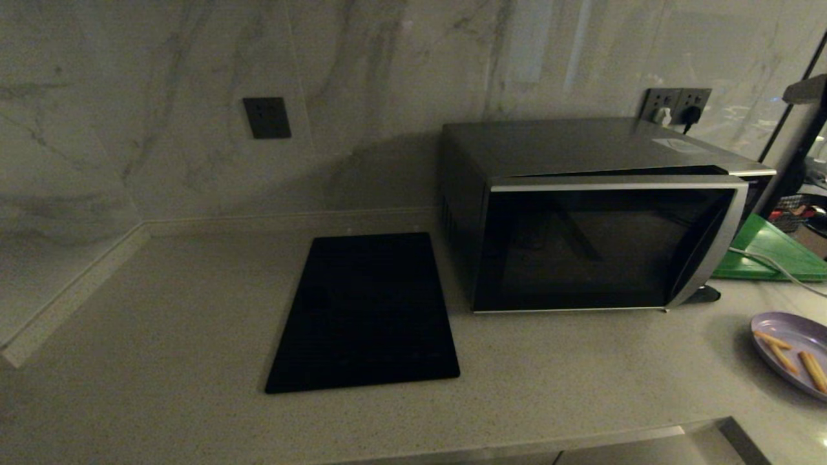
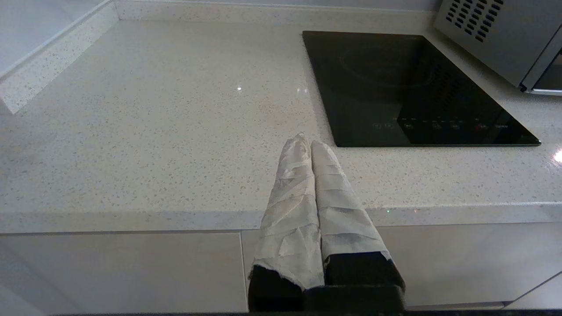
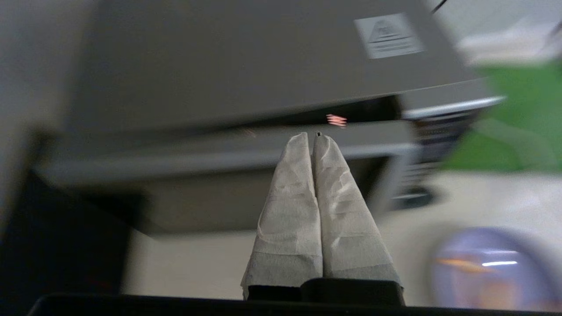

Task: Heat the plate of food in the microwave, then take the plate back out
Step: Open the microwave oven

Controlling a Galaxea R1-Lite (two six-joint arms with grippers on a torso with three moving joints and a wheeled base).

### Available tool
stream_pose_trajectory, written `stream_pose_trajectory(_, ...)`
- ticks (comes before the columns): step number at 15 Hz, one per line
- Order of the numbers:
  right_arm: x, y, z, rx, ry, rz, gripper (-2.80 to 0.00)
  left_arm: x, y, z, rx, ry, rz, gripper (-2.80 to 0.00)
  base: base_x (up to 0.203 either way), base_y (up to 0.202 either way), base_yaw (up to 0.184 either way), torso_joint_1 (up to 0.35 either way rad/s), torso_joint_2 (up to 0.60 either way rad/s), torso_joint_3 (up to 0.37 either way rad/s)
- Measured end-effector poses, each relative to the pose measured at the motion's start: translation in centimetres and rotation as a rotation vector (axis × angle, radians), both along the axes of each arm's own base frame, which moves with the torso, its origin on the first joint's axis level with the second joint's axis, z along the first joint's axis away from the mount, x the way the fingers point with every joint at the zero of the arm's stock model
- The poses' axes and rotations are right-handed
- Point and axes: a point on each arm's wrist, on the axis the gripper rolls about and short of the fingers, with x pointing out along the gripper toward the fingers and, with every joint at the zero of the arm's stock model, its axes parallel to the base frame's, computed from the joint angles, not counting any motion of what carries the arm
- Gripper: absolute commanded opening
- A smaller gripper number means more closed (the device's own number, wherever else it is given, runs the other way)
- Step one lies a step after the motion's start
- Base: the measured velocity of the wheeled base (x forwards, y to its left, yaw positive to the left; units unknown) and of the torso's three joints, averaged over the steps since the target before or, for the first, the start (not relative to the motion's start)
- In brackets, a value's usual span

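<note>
**Microwave door ajar, plate outside**

The counter point(image 1: 161, 336) carries the microwave point(image 1: 581, 213) against its back edge; top label unreadable. Black slab point(image 1: 365, 310) lies mid-counter. Plate of food point(image 1: 791, 352) sits near the counter's right front edge. Right gripper point(image 3: 312, 138) and left gripper point(image 2: 306, 142): both clenched, empty.

Bare countertop point(image 1: 161, 310) at nine o'clock of black slab point(image 1: 365, 313), microwave point(image 1: 601, 219) blocking three o'clock, door ajar

Speckled table point(image 1: 161, 336) carries black slab point(image 1: 365, 313), microwave point(image 1: 594, 219) just beside it. Green board point(image 1: 769, 252) and plate of food point(image 1: 791, 352) sit right of those.
</note>
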Motion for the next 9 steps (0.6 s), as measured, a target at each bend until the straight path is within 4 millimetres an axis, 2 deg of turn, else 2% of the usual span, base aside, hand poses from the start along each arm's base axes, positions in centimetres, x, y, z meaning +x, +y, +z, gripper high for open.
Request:
stream_pose_trajectory(4, 4.5, -0.8, -0.1, 0.266, 0.023, -0.004, -2.8, 0.0, 0.0, 0.0, 0.0, 0.0, 0.0, -2.8, 0.0, 0.0, 0.0, 0.0, 0.0, 0.0)
stream_pose_trajectory(7, 7.5, -2.2, -2.3, 0.295, 0.1, -0.054, -2.8, 0.0, 0.0, 0.0, 0.0, 0.0, 0.0, -2.8, 0.0, 0.0, 0.0, 0.0, 0.0, 0.0)
stream_pose_trajectory(9, 8.7, -3.1, -3.6, 0.275, 0.14, -0.107, -2.8, 0.0, 0.0, 0.0, 0.0, 0.0, 0.0, -2.8, 0.0, 0.0, 0.0, 0.0, 0.0, 0.0)
